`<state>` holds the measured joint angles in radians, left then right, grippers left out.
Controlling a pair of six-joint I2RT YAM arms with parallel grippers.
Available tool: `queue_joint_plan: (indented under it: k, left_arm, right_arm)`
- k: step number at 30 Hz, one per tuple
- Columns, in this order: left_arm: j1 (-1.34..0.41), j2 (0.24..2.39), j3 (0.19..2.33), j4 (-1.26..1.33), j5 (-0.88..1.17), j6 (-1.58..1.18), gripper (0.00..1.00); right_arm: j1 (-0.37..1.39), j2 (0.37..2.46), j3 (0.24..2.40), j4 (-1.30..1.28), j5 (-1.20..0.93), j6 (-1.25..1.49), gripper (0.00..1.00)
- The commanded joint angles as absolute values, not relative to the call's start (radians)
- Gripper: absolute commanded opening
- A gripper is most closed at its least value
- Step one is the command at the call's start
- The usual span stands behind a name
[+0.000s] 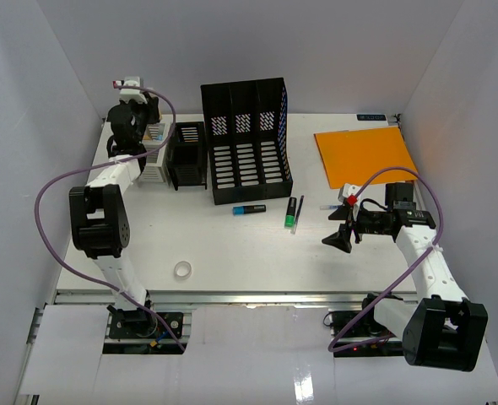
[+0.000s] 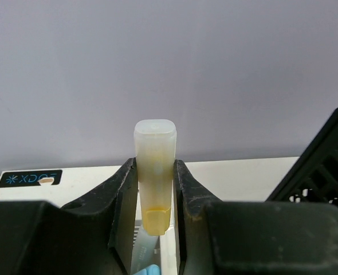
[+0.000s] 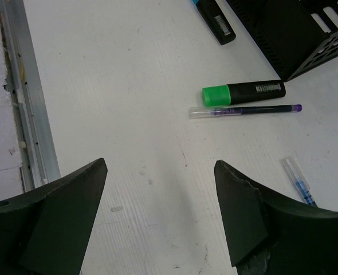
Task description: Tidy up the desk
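Wrist views settle what the overhead camera leaves unclear. From above, the left arm [image 1: 105, 219] reaches into the far left corner of the table [image 1: 232, 249], and its tip is lost among its own dark parts. The left wrist camera shows the left fingers [image 2: 123, 200] narrow, clamped on the sides of a yellow highlighter [image 2: 154, 166] whose clear cap points past the fingertips toward the grey wall [image 2: 169, 69].

The right wrist camera shows the right fingers [image 3: 243, 212] spread wide and holding nothing, above bare white surface. Ahead of them a green highlighter [image 3: 243, 93] and a purple pen [image 3: 246, 110] lie just beside each other, with a blue pen [image 3: 299, 182] near the right finger.

The overhead view takes in the orange folder [image 1: 365, 154] at the right rear, the black file rack [image 1: 245, 139] at the back centre, the small black organizer [image 1: 186, 156] beside it, and a tape roll [image 1: 182, 269] alone near the front.

White and flat, the table is closed in by pale grey walls, with a metal rail [image 1: 232, 297] along its front edge. A broad bare stretch lies between the arms, in front of the rack.
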<state>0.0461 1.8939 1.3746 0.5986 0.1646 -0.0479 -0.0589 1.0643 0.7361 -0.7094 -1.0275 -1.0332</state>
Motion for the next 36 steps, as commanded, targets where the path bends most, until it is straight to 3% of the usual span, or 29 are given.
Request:
queue_joint_plan:
  k: [1,14,27,31,36]
  left_arm:
    - [0.061,1.905,1.409,0.638,0.128,-0.003,0.00]
    - [0.098,1.976,1.435,0.623,0.129,0.022,0.01]
    - [0.098,1.958,1.346,0.636,0.131,-0.006,0.17]
    - [0.097,1.927,1.322,0.617,0.139,-0.047,0.32]
    - [0.098,1.874,1.307,0.554,0.137,-0.095,0.70]
  right_arm:
    - [-0.063,1.071,0.744,-0.729,-1.053,-1.054,0.82]
    - [-0.063,1.081,0.744,-0.729,-1.051,-1.052,0.82]
    - [-0.062,1.088,0.744,-0.727,-1.046,-1.050,0.82]
    - [-0.064,1.085,0.744,-0.726,-1.044,-1.048,0.82]
    - [-0.072,1.080,0.743,-0.725,-1.041,-1.046,0.82]
